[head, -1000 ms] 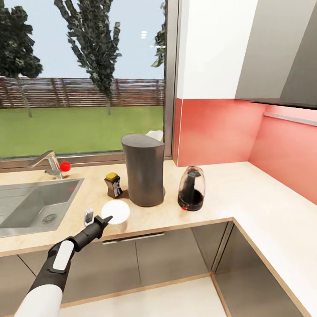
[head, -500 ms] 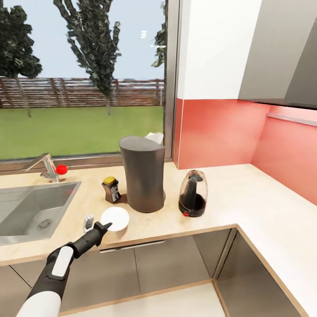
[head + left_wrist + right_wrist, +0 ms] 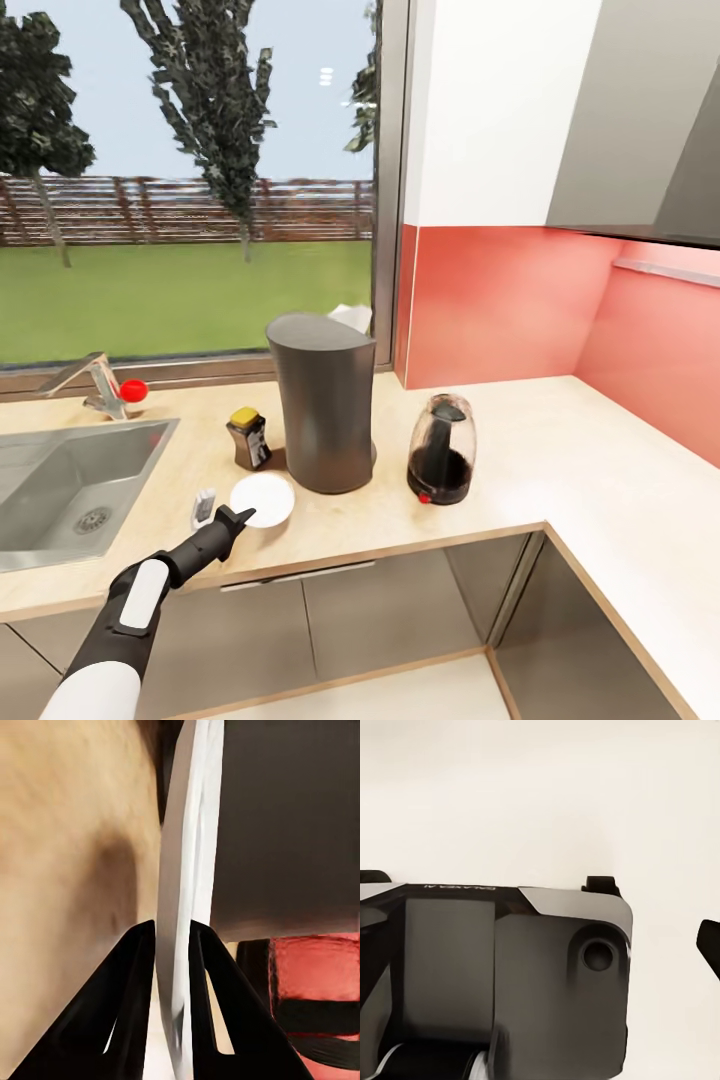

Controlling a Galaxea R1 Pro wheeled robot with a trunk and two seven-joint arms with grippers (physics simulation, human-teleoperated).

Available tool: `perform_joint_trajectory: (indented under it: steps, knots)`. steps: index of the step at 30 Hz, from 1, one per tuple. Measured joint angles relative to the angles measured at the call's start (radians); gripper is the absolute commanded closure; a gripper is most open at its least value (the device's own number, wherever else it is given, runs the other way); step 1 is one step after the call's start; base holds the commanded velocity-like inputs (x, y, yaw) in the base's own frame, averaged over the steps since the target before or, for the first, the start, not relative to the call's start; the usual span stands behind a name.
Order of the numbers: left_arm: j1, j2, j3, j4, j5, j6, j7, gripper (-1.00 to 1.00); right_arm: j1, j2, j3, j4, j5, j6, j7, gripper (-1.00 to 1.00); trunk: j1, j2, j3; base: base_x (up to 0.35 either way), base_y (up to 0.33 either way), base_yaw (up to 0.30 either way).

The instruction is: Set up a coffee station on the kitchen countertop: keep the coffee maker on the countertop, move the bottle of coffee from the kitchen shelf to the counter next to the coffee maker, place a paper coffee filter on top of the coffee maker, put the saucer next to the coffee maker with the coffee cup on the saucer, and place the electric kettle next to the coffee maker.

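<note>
The left gripper [image 3: 173, 945] has its fingers [image 3: 135, 975] pinched on the rim of the saucer [image 3: 262, 499], just ahead of them beside the coffee maker [image 3: 322, 402]. The plate should be lowered flat onto the surface [image 3: 520, 470] before the fingers part. Whether the right gripper is open or closed cannot be told.

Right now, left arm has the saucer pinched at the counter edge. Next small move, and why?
Probably lower the saucer flat onto the countertop and then open the left gripper. Its fingers clamp the rim, and the plate already sits in front of the coffee maker, beside the coffee bottle, so it needs little more travel.
</note>
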Motion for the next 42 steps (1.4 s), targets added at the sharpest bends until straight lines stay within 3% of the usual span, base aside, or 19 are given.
perform_joint_trajectory:
  steps: [6,12,25,26,42]
  knots:
    - [0.000,0.000,0.000,0.001,0.000,0.000,0.003,1.00,0.000,0.000,0.000,0.000,0.000,0.000,0.000,-1.00,0.000,0.000,0.000,0.043,0.000,0.000]
    - [0.000,-0.001,0.000,0.002,0.002,0.000,0.045,1.00,0.000,0.000,0.000,0.000,0.000,0.000,0.000,-1.00,0.000,0.000,0.000,0.001,0.000,0.000]
    - [-0.001,-0.006,-0.005,0.002,0.013,-0.001,0.048,1.00,0.000,0.000,0.000,0.000,0.000,0.000,0.000,-1.00,0.000,0.000,0.000,0.000,0.000,0.000]
    - [-0.001,-0.006,-0.005,0.002,0.013,-0.001,0.048,-1.00,0.000,0.000,0.000,0.000,0.000,0.000,0.000,-1.00,0.000,0.000,0.000,0.000,0.000,0.000]
    - [-0.001,-0.003,0.001,0.001,0.005,-0.002,0.052,-1.00,0.000,0.000,0.000,-0.001,0.000,0.000,0.000,-1.00,0.001,0.000,0.000,-0.089,0.049,0.000]
